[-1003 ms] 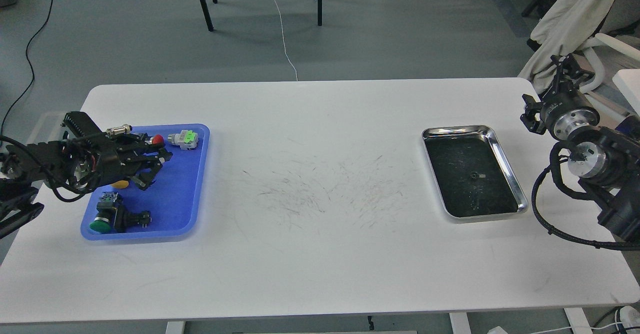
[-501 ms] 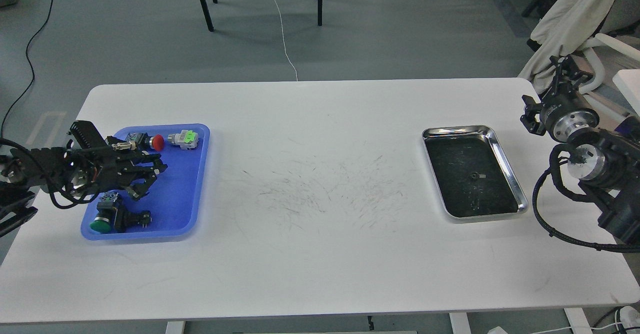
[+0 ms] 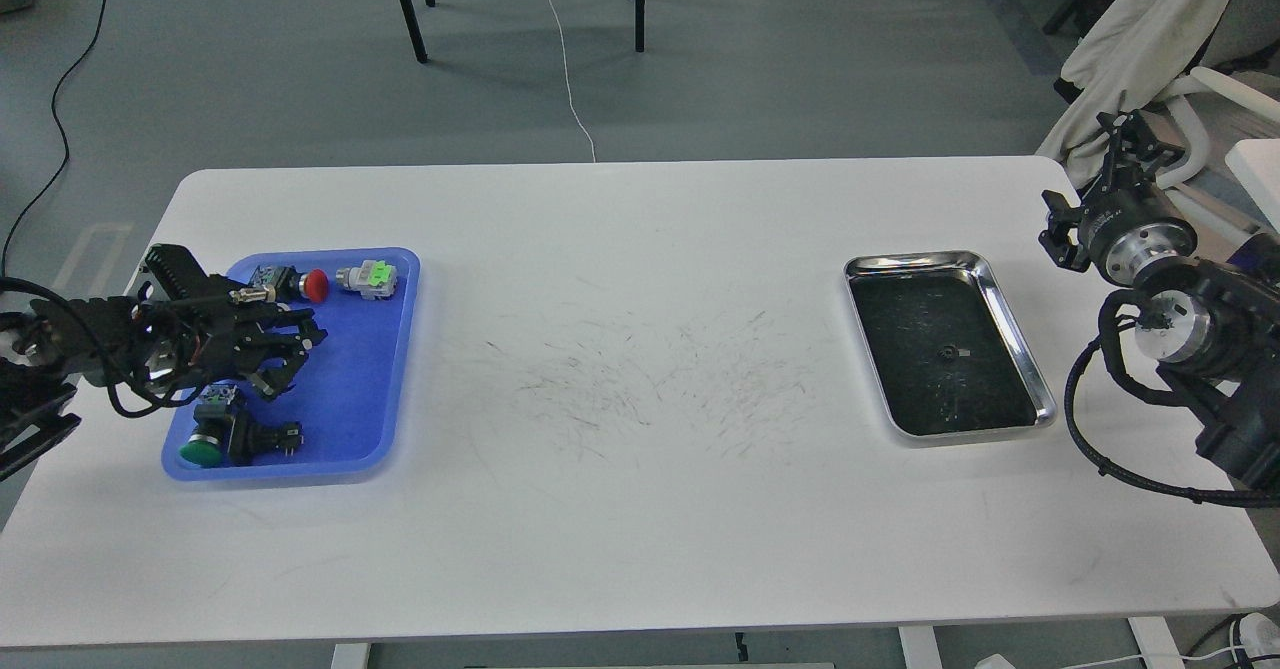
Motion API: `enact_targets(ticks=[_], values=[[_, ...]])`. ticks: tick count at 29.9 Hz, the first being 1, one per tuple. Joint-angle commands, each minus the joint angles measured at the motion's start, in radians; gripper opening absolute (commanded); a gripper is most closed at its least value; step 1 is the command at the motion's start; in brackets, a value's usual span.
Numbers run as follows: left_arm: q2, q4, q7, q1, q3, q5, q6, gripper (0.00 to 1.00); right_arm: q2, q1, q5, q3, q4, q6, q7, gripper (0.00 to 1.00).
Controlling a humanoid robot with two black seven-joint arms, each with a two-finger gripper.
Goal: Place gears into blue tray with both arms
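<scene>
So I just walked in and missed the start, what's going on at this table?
A two-armed robot is moving gears into the blue tray. Its left gripper hangs over that tray, among push-button switches with red and green caps. The steel tray is empty. The right gripper is raised off the table's right edge, holding nothing visible.

Left end effector (image 3: 290, 354) fingers spread, low at left; right end effector (image 3: 1125, 144) raised, state unclear.
</scene>
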Motion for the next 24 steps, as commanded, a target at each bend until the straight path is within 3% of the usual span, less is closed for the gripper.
enact_targets(ticks=[1, 8, 16, 24], values=[[-0.006, 0.012, 0.000, 0.001, 0.001, -0.003, 0.000, 0.24, -0.001, -0.002, 0.001, 0.000, 0.000, 0.001, 0.000, 0.97], [-0.006, 0.010, 0.000, 0.004, 0.001, -0.036, 0.002, 0.31, -0.001, -0.004, -0.001, -0.002, 0.001, 0.002, 0.000, 0.97], [-0.006, 0.010, 0.000, 0.004, 0.000, -0.066, 0.000, 0.48, -0.001, -0.004, -0.004, -0.002, 0.001, 0.001, 0.000, 0.97], [0.003, 0.009, 0.000, -0.010, -0.009, -0.173, 0.000, 0.52, -0.001, -0.002, -0.012, 0.000, 0.004, 0.000, 0.000, 0.97]])
